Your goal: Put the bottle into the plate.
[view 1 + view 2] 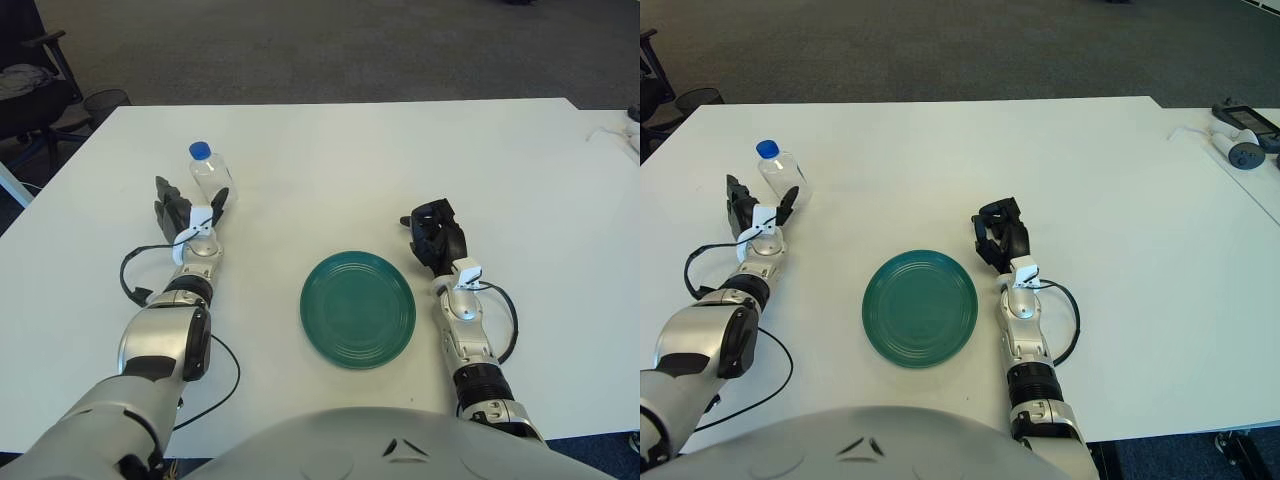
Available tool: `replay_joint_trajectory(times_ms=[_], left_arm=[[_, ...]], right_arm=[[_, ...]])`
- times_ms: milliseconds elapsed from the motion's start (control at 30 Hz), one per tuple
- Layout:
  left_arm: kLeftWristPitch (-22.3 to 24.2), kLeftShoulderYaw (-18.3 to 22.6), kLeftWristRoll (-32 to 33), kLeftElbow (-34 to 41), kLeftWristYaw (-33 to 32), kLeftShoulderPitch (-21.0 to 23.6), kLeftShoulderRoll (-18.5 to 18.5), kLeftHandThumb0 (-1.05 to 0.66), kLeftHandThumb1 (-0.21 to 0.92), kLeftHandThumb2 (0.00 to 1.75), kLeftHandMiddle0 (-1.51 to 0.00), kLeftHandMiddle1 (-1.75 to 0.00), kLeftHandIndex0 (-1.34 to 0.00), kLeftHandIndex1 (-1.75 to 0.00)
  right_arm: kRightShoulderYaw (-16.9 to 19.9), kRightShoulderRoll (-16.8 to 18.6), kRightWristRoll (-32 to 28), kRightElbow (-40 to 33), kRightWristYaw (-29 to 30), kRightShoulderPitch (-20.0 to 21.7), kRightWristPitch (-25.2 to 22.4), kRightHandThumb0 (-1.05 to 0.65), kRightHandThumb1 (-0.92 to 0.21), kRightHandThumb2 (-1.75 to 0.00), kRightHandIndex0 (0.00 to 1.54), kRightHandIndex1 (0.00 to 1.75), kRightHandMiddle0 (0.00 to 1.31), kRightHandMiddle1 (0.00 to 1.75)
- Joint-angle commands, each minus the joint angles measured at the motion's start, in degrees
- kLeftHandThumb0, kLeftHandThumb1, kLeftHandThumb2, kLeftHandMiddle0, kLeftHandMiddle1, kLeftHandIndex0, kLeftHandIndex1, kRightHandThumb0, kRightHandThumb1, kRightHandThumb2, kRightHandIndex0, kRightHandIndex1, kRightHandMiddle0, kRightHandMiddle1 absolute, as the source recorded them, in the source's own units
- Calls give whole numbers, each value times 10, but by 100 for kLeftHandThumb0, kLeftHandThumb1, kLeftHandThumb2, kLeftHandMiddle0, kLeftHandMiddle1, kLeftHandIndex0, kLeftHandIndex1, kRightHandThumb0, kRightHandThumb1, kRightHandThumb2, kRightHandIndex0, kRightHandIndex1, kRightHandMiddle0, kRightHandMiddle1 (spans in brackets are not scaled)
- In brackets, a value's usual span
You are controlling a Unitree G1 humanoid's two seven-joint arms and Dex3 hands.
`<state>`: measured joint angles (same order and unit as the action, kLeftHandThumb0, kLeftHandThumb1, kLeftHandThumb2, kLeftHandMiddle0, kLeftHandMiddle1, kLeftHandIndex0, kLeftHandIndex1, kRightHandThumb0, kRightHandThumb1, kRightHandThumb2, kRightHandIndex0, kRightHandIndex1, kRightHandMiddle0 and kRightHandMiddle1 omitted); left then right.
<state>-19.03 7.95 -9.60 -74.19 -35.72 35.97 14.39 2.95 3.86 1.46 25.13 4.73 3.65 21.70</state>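
Stage of task: early, judged from the layout. The bottle (pixel 210 172) stands upright on the white table (pixel 330 150), at about ten o'clock from the plate (pixel 358 308) and well apart from it; nothing lies in the plate. The left hand (pixel 188 212) sits just below the bottle, its dark fingers (pixel 166 203) off to the left and its thumb in front of the bottle's base; whether they touch it cannot be told, and no grip is evident. Lifting, carrying toward four o'clock and setting down all remain.

The right hand (pixel 433 235) shows at two o'clock of the plate, just beside its rim, fingers curled and empty.

Materials: the bottle is clear, smooth plastic, cylindrical, with a blue screw cap. The plate is round, teal, glossy, with faint concentric ridges and a shallow rim. The tabletop is matte and flat.
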Motion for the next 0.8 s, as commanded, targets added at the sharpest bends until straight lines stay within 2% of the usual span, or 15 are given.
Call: replay_joint_trajectory(times_ms=[0, 500, 767], left_arm=[[2, -4, -2, -5, 11, 11, 6, -105, 92, 13, -13, -4, -2, -3], [-4, -17, -9, -6, 33, 12, 12, -105, 92, 12, -18, -5, -2, -6], [-18, -32, -17, -5, 65, 12, 20, -105, 92, 10, -20, -4, 0, -11]], right_arm=[[3, 3, -1, 74, 5, -49, -49, -35, -92, -49, 35, 107, 23, 172], [-8, 4, 3, 52, 5, -54, -78, -35, -92, -51, 37, 108, 20, 175], [-11, 7, 3, 53, 11, -54, -73, -35, -92, -52, 36, 108, 20, 175]])
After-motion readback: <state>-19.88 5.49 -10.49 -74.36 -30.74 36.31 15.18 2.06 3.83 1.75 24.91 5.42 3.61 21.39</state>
